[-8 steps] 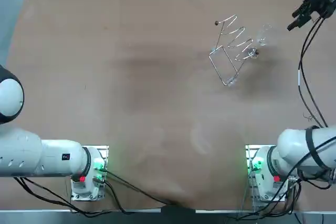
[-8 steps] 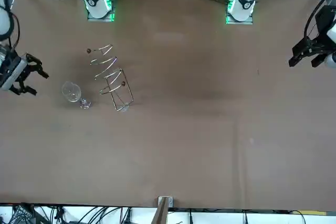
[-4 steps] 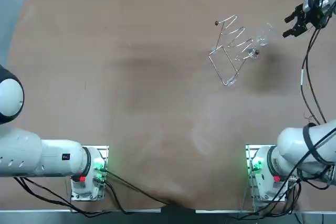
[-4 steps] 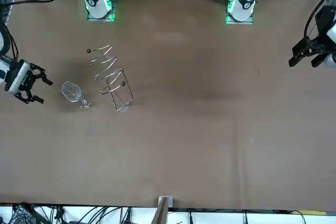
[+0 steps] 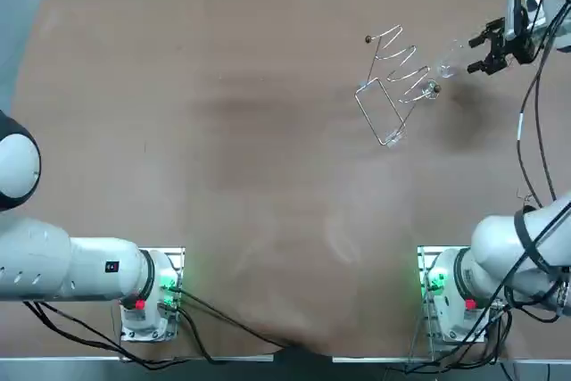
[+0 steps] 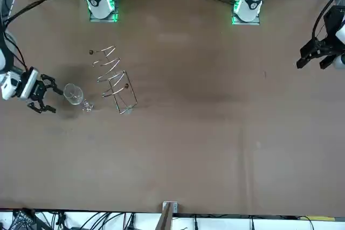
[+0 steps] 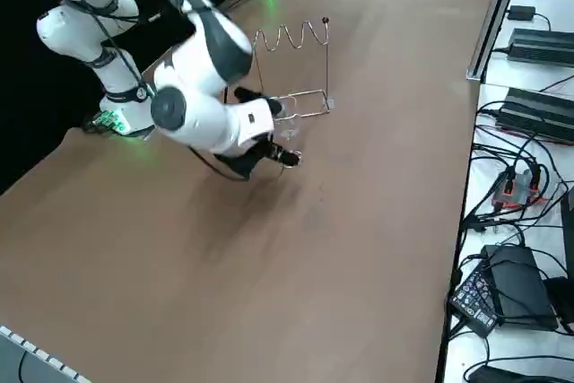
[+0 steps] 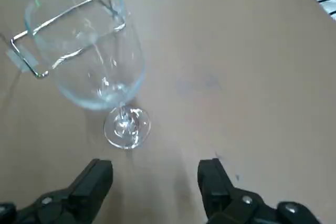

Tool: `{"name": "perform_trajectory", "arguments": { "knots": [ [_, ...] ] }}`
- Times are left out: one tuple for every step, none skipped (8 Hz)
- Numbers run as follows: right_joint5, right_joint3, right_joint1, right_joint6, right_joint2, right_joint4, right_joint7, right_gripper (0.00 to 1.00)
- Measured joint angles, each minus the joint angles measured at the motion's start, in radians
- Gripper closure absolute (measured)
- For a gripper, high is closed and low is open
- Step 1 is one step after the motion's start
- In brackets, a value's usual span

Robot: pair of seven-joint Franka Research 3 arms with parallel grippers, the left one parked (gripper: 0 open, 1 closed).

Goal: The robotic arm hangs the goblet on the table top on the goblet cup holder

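Claw [image 6: 52, 95], fingers apart, now nearer upright goblet [image 6: 74, 94] than before; not touching.

Overhead, front from opposite side, raised right side, wrist close behind right pincer [image 8: 156, 169] beside goblet [image 8: 89, 61], shared by all

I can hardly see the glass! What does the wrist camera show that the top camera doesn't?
Only the wrist view shows the goblet up close: bowl, stem and foot, just ahead of the open right gripper. Only the top view shows the whole table and the full zigzag holder. Both show the goblet beside the holder, with the gripper near it but not touching.
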Motion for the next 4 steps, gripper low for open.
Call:
{"name": "perform_trajectory", "arguments": {
  "knots": [
    [0.012,0.0,-0.009,-0.002,0.032,0.013,-0.017,0.0],
    [0.021,0.0,-0.012,-0.004,0.053,0.022,-0.027,0.0],
    [0.037,0.002,-0.012,-0.007,0.067,0.026,-0.043,0.0],
    [0.068,0.007,-0.011,-0.014,0.079,0.027,-0.074,0.0]
  ]
}}
